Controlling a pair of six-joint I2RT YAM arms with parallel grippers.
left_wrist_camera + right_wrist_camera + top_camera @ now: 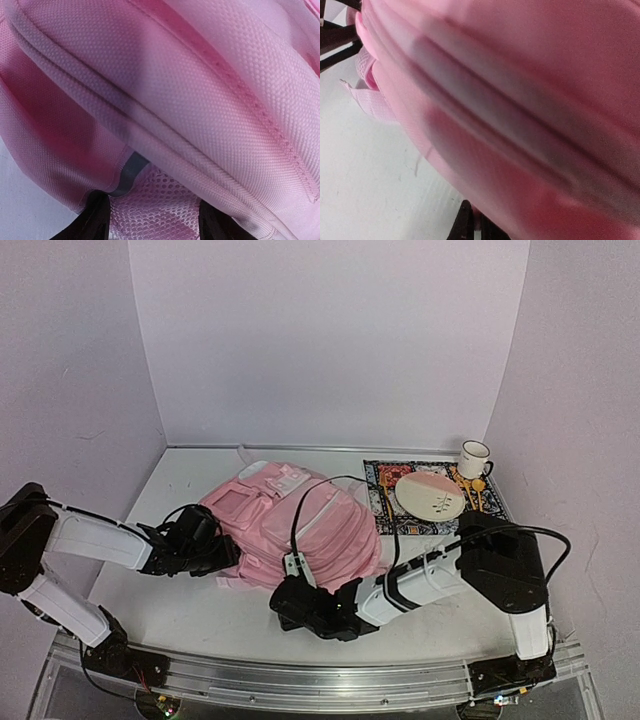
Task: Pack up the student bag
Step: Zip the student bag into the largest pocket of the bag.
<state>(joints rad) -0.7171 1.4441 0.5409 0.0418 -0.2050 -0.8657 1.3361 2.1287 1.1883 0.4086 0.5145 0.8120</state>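
The student bag [300, 525], a large soft pink backpack, lies flat in the middle of the table. My left gripper [228, 552] is at the bag's left edge. In the left wrist view its fingers [95, 222] stand apart with a thick fold of the bag's pink mesh [155, 210] filling the gap between them. My right gripper [287, 602] is at the bag's near edge. In the right wrist view [479, 226] its fingers are almost together, pinching a thin bit of pink fabric low on the bag [520, 100].
A patterned mat [383, 480] at the back right holds a pale plate [430, 496], a white mug [474, 457] and golden cutlery [472, 492]. A black cable [298, 510] loops over the bag. Walls close in on three sides.
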